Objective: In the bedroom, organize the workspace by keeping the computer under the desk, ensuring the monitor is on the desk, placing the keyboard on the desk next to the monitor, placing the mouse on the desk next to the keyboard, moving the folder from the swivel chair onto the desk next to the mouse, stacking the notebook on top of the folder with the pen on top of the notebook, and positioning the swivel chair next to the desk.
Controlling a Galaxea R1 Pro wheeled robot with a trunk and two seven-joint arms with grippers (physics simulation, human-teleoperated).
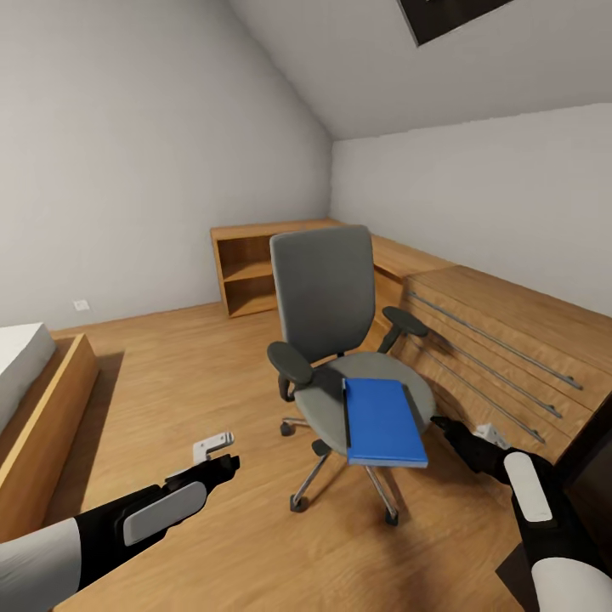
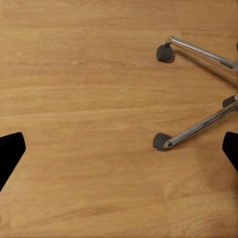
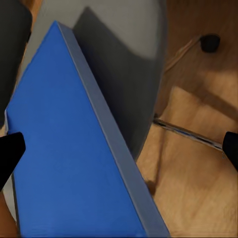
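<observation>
Attic bedroom, light wood floor (image 1: 204, 374). Blue folder (image 1: 382, 421) lies flat on the swivel chair (image 1: 340, 340) seat, long axis pointing away, just beside the wide-open right gripper (image 1: 444, 422). Left gripper (image 1: 223, 463) also spread wide, empty.

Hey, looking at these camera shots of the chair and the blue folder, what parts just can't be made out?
- Chair base: head view, far legs hidden under the seat and folder.
- Folder's near end: right wrist view, cut off by the picture edge.
- Right pincer: head view, too small and dark to read its jaws.
- Bed: head view, cut off at the left edge.
</observation>
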